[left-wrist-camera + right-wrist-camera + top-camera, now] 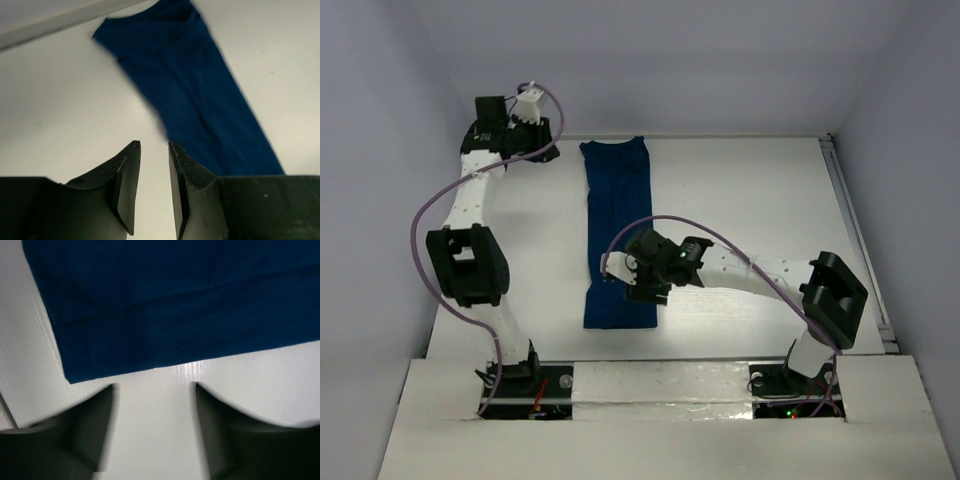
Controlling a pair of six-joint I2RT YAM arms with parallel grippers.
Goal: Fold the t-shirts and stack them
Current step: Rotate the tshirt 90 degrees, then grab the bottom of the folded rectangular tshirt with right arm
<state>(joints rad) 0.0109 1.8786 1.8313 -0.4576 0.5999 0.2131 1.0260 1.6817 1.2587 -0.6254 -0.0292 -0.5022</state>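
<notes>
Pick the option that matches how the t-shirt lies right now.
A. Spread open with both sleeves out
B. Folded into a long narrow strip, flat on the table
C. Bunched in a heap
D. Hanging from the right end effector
B: the dark navy-blue cloth t-shirt lies flat on the white table as one long narrow strip with no sleeves sticking out, and the right end effector stands open beside its edge, holding nothing.

left end effector (pixel 154 146) narrowly parted, empty; right end effector (pixel 154 387) spread wide, empty.

Right arm (pixel 720 268) hides part of t-shirt (pixel 617 200)
</notes>
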